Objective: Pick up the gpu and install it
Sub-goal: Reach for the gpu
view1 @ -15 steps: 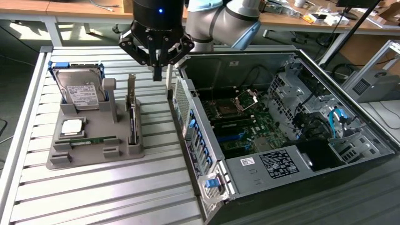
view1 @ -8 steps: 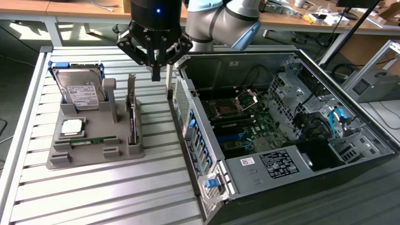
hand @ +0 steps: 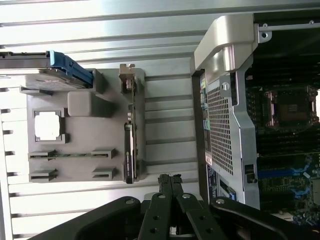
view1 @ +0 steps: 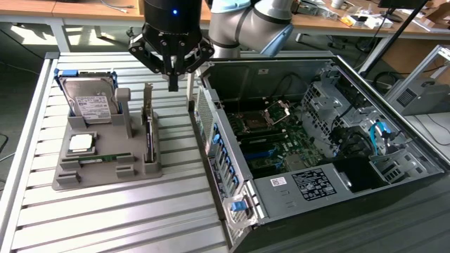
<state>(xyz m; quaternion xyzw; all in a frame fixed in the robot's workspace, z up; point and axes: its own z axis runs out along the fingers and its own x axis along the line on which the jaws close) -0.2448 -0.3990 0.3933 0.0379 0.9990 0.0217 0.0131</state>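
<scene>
Clenched on nothing, fingertips pressed together, the hand (view1: 174, 84) hangs above the tabletop (view1: 126, 221), off the side of the grey tray (view1: 105, 174) that faces the open computer case (view1: 295, 182), clear of everything. The gpu (view1: 149, 132) stands on edge in a slot along that same side of the tray, bracket end raised. This likely leaves its upper edge free for a pinch from above. The case, beside the tray, lies open-side up.

Black gripper (view1: 173, 85) with a blue light (view1: 174, 11), silver arm (view1: 243, 26), pale-blue joint caps (view1: 279, 38)
</scene>
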